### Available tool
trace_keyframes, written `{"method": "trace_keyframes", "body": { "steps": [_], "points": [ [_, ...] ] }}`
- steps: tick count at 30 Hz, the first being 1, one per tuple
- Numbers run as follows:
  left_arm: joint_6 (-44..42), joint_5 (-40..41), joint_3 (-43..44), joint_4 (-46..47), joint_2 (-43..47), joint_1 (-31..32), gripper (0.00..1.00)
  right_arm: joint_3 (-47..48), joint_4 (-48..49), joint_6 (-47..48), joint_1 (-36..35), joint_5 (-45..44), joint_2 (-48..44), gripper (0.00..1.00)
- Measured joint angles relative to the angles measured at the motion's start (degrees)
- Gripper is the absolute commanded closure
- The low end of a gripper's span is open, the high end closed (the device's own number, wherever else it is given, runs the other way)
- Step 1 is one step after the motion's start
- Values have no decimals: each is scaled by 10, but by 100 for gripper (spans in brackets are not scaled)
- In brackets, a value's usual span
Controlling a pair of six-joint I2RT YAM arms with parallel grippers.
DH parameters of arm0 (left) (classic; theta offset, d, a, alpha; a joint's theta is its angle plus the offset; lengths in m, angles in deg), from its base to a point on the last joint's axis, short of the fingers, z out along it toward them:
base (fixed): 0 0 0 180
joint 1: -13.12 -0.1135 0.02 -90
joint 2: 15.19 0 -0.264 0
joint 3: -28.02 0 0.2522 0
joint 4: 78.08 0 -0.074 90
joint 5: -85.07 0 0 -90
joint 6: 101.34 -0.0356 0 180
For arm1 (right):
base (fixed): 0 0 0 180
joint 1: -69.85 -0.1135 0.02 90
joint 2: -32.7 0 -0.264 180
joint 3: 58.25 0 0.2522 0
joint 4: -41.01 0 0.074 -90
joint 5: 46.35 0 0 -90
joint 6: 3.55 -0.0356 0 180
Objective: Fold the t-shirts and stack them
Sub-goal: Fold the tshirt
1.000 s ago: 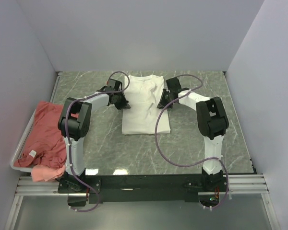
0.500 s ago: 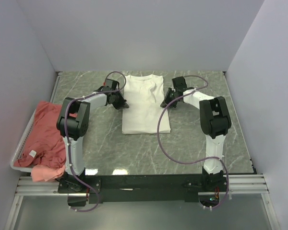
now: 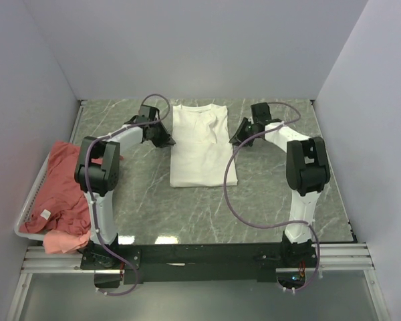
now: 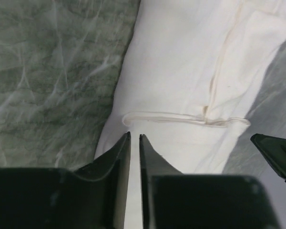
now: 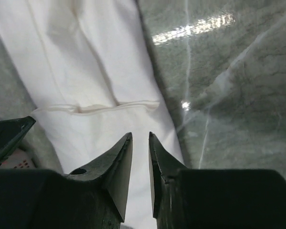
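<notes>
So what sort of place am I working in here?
Probably a lab test cell, not a home: bare walls box in a marble-pattern tabletop, two arms mounted on a rail, red t-shirts staged in a wire basket.

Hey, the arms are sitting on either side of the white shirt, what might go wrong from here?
1. The left gripper and right gripper are only narrowly open beside the folded white shirt. A pinch there might catch just the top layer and pull the fold apart.
2. The red shirts spill over the near rim of the basket, so they might slide out.
</notes>
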Motion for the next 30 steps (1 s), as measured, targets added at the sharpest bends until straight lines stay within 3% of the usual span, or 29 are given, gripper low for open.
{"method": "trace_keyframes", "body": {
  "steps": [4, 10, 14, 20, 30],
  "points": [
    [0, -4, 1, -12, 44, -7, 82, -13, 3, 1, 1, 1, -58, 72],
    [10, -5, -64, 5, 169, 22, 99, -104, 32, -8, -30, 6, -174, 72],
    [25, -6, -149, 24, 233, 71, 99, -175, 58, -19, -79, 10, -217, 72],
    [52, -8, -276, 53, 246, 116, 99, -272, 96, -37, -133, 17, -227, 72],
    [81, -6, -386, 102, 250, 117, 99, -407, 185, -64, -96, 50, -229, 73]
  ]
}}
